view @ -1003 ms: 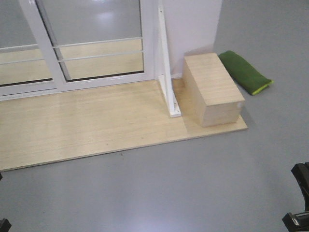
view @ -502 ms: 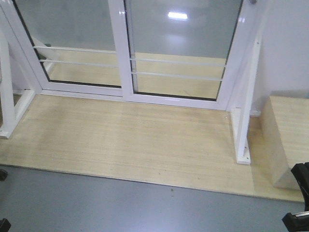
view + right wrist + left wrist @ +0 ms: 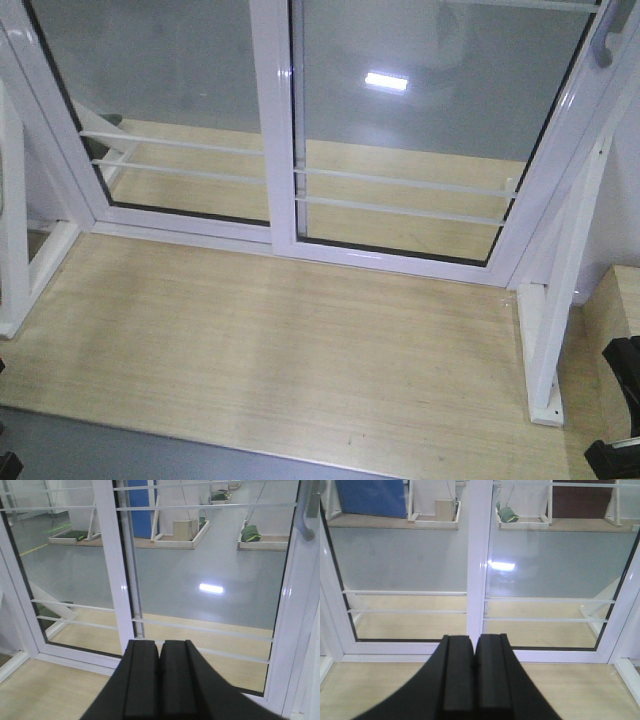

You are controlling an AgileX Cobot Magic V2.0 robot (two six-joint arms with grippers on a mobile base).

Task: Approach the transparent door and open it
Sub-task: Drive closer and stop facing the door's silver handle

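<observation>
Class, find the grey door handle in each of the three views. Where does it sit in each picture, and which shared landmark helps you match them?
Front view: the handle is in the top right corner.
Left wrist view: the handle is not in the picture.
Right wrist view: the handle is at the top right edge.
Shared landmark: the white centre post, which shows in all three views.

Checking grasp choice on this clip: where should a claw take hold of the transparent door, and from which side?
The grey curved pull handle on the right frame edge of the transparent door, approached from the front. It bows out from the white frame, likely leaving room to close around it; the glass is flat. The right claw is shut and must open first.
</observation>
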